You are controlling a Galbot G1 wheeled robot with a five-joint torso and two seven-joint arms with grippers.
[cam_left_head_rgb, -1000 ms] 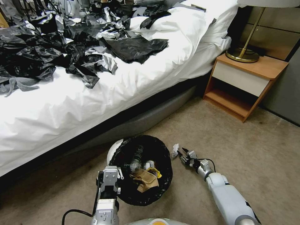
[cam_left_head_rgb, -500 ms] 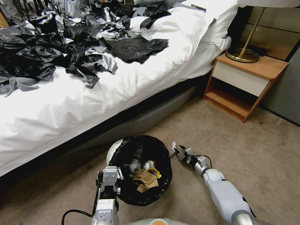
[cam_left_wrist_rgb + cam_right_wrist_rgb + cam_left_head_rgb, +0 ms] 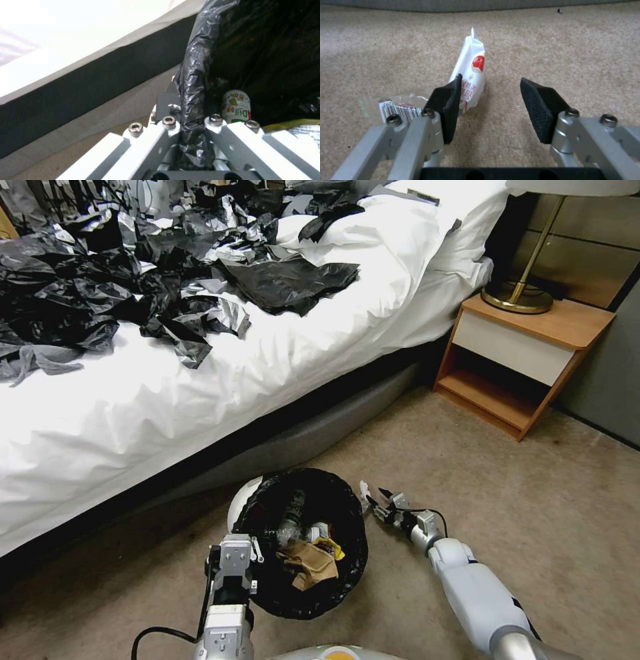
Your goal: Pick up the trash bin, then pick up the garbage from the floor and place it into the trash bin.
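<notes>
Right wrist view first: the right gripper [image 3: 488,110] is low over the carpet [image 3: 573,50] with its jaws spread wide, and the red-white packet [image 3: 470,71] stands on edge just past them, hugging the inner face of one black pad [image 3: 450,110] rather than sitting centred in the gap. Beside that same finger lies a clear wrapper with a barcode [image 3: 398,108], flat on the floor. To do this pick well, the gripper should slide sideways a touch so the packet sits midway between the pads, then push forward until the pads overlap its body, not just the nearest corner; closing from here would probably pinch only an edge and let it slip. It should stay low but avoid scraping the carpet or snagging the clear wrapper.

Next out, in the left wrist view, the left gripper [image 3: 193,125] is clamped on the black-lined rim of the trash bin [image 3: 195,75], a small bottle [image 3: 236,106] visible inside.

From the head view the bin [image 3: 300,543] sits close in front of the robot, already holding a brown paper bag [image 3: 308,563], with the packet [image 3: 364,493] just beside its far-right rim, apparently clear of it. Beyond lie the bed [image 3: 200,380] and the nightstand [image 3: 527,353]
</notes>
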